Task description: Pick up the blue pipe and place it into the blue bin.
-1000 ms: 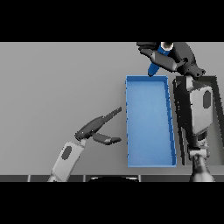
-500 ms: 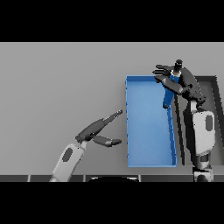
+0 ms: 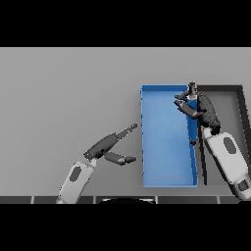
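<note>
Fingers of the right hand (image 3: pixel 200 109) curl around the blue pipe (image 3: pixel 192 120), whose long axis runs near-to-far along the blue bin's (image 3: pixel 166 147) right wall. Left hand (image 3: pixel 110 147) rests open beside the bin.

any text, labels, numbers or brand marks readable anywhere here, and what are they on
None: no word, number, brand or sign can be read anywhere in the head view.
blue bin: plain blue walls and floor, no label.
blue pipe: plain, no marking.
dark tray: no print.
right hand and left hand: unmarked.
grey table: bare of lettering.
</note>
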Controlling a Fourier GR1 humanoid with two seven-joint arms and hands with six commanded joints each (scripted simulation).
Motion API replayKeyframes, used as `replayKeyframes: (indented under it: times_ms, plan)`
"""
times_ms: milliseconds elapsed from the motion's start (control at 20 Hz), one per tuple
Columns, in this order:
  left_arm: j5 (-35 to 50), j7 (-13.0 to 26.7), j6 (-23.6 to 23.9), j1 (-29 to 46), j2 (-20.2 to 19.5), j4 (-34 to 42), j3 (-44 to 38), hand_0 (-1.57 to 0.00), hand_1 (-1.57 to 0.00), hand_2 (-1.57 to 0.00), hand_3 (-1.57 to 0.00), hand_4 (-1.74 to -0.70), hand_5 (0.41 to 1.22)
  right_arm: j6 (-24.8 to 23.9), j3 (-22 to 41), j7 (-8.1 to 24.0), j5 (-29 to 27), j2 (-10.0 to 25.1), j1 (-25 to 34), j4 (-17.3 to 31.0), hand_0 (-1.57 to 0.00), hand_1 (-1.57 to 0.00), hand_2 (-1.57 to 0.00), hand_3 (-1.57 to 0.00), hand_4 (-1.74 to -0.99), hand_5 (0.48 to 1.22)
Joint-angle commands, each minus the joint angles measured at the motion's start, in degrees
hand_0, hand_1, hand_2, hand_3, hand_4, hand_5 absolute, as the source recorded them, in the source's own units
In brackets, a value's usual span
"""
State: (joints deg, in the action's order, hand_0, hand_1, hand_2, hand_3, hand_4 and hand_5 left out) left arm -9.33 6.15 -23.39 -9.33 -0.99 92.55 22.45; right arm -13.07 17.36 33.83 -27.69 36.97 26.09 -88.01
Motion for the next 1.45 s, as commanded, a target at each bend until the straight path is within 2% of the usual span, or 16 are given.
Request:
replayKeyframes:
  times_ms: [0,50,150,200,250,300,400,500,750,900,1050,1200,1400]
  plan:
    - [-0.44,0.30,0.30,-0.67,0.44,-0.25,0.24,0.00,0.00,0.00,0.00,-0.88,0.421,-0.75,1.66,0.35,-0.35,0.56,0.59,0.68,-1.46,-1.34,-1.34,-0.79,-1.678,1.221]
    - [-0.09,-0.42,0.13,-0.68,-0.23,0.28,-0.26,0.00,0.00,0.00,0.00,-0.88,0.422,-2.04,3.51,0.29,-1.28,1.75,1.44,1.74,-1.17,-1.07,-1.07,-0.63,-1.592,1.221]
    - [-0.19,-0.20,0.36,-0.47,-0.05,0.05,-0.20,0.00,0.00,0.00,0.00,-0.88,0.425,-3.19,7.46,0.19,-3.33,3.52,3.13,3.65,-0.75,-0.68,-0.68,-0.40,-1.413,1.221]
    - [-0.08,-0.30,0.39,-0.62,-0.01,-0.20,-0.35,0.00,0.00,0.00,0.00,-0.88,0.427,-1.88,9.85,0.03,-4.16,5.38,3.77,3.34,-0.60,-0.55,-0.55,-0.32,-1.337,1.221]
    - [0.03,-0.56,0.11,-0.49,-0.11,-0.17,-0.18,0.00,0.00,0.00,0.00,-0.88,0.428,-0.47,11.76,0.00,-4.63,6.54,4.50,3.19,-0.48,-0.44,-0.44,-0.26,-1.275,1.186]
    - [0.15,-0.19,0.24,-0.16,-0.03,0.41,-0.10,0.00,0.00,0.00,0.00,-0.88,0.430,1.30,13.79,-0.61,-4.45,7.22,5.35,3.60,-0.38,-0.35,-0.35,-0.21,-1.219,1.137]
    - [0.15,0.65,0.49,0.24,0.74,0.55,0.43,0.00,0.00,0.00,0.00,-0.88,0.429,4.00,18.43,0.79,-5.00,9.76,7.17,4.87,-0.24,-0.22,-0.22,-0.13,-1.142,1.030]
    - [-0.03,0.37,0.59,0.48,0.54,0.63,0.42,0.00,0.00,0.00,0.00,-0.89,0.428,3.67,21.56,1.12,-6.93,11.76,8.31,6.61,-0.16,-0.14,-0.14,-0.08,-1.083,0.934]
    - [0.18,0.30,0.29,0.04,-0.15,1.12,0.03,0.00,0.00,0.00,0.00,-0.89,0.428,2.38,34.51,1.12,-13.54,16.64,14.36,7.95,-0.05,-0.05,-0.05,-0.03,-1.051,0.787]
    - [0.05,0.29,0.37,-0.06,-0.09,0.75,0.02,0.00,0.00,0.00,0.00,-0.89,0.429,1.28,36.44,1.12,-14.23,17.06,15.42,7.69,-0.03,-0.02,-0.02,-0.01,-1.036,0.713]
    - [-0.15,0.40,0.57,0.17,0.09,0.73,0.18,0.00,0.00,0.00,0.00,-0.89,0.431,0.47,38.28,1.11,-15.69,17.83,17.22,8.12,-0.01,-0.01,-0.01,-0.01,-1.022,0.672]
    - [0.30,1.21,0.55,-0.13,0.11,1.01,-0.20,0.00,0.00,0.00,0.00,-0.88,0.431,1.34,38.83,1.12,-16.57,17.86,18.45,8.77,-0.01,-0.01,-0.01,0.00,-1.022,0.661]
    - [0.39,2.02,0.55,-0.12,0.56,2.25,0.47,0.00,0.00,0.00,0.00,-0.88,0.431,1.50,39.04,0.42,-16.60,17.84,17.73,8.25,-0.01,-0.01,-0.01,0.00,-1.022,0.643]
